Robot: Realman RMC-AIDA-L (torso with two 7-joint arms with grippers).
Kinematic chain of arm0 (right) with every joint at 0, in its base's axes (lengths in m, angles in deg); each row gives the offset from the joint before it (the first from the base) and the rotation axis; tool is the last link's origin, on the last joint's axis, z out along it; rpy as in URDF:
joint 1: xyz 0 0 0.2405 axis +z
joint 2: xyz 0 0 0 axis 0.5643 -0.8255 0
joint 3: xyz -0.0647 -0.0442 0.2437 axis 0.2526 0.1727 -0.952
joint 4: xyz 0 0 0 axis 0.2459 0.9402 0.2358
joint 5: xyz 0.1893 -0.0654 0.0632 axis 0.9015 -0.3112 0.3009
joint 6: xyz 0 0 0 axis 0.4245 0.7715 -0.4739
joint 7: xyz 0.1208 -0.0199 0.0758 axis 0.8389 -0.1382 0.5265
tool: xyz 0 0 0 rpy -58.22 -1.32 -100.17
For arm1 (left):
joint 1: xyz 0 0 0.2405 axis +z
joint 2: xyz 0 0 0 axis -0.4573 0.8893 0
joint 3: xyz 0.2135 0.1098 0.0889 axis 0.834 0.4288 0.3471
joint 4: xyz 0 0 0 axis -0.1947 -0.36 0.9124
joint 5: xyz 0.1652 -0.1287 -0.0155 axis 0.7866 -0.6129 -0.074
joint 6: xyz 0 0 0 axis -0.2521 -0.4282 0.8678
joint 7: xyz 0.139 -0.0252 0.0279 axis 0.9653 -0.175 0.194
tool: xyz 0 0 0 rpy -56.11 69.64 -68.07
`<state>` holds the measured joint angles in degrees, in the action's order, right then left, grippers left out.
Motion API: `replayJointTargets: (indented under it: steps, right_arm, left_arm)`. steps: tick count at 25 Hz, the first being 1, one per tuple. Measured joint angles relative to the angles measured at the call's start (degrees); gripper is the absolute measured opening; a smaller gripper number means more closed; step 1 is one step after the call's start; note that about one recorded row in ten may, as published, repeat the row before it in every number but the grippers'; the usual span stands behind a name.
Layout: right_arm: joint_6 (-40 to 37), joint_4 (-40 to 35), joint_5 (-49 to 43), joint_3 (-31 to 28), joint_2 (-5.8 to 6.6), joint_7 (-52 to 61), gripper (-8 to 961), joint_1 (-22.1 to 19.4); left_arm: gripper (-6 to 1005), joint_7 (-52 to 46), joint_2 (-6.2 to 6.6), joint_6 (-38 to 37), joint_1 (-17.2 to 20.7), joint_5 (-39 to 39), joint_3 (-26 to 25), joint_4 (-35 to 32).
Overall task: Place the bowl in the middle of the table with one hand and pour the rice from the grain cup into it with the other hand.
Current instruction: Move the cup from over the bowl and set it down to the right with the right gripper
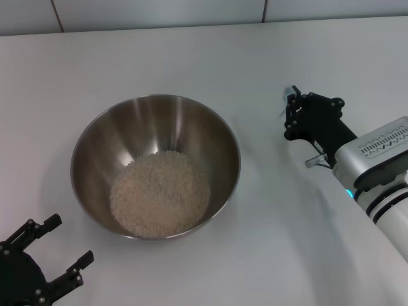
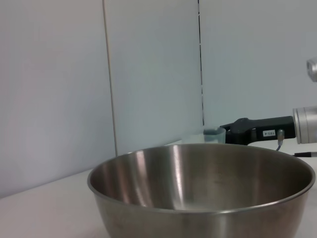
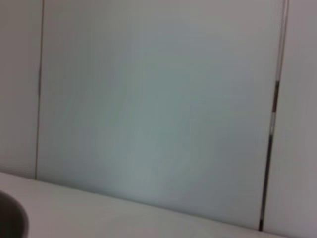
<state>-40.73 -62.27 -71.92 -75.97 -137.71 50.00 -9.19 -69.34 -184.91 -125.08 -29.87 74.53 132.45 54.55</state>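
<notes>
Bowl (image 1: pixel 155 167) sits mid-table (image 1: pixel 210 57), rice (image 1: pixel 159 193) already inside; pour appears done. Right gripper (image 1: pixel 292 108) at grain cup (image 2: pixel 213 134), grip state indeterminate. Left gripper (image 1: pixel 60 247) released, near corner. Remaining: cup set-down, probably.

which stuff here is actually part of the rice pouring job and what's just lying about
Part of the job:
- bowl, on the table
- rice, in the bowl
- grain cup, at the right gripper
- left gripper, open, near the bowl

Lying about:
- nothing loose; only the tiled wall behind
</notes>
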Motion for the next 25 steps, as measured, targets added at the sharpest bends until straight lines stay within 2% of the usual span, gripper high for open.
replayJointTargets:
  steps: [12, 21, 25]
  right_arm:
    - [2.95, -0.01, -0.07, 1.51, 0.1, 0.43, 17, 0.78]
    - [2.47, 1.77, -0.07, 1.49, 0.19, 0.63, 20, -0.53]
    - [2.72, 1.97, -0.07, 1.48, 0.24, 0.87, 190, -1.05]
  left_arm:
    - [802, 0.0, 0.0, 0.13, 0.02, 0.0, 0.0, 0.0]
    - [802, 0.0, 0.07, -0.09, 0.02, 0.0, 0.02, 0.0]
    - [802, 0.0, 0.09, -0.09, 0.02, 0.0, 0.07, 0.0]
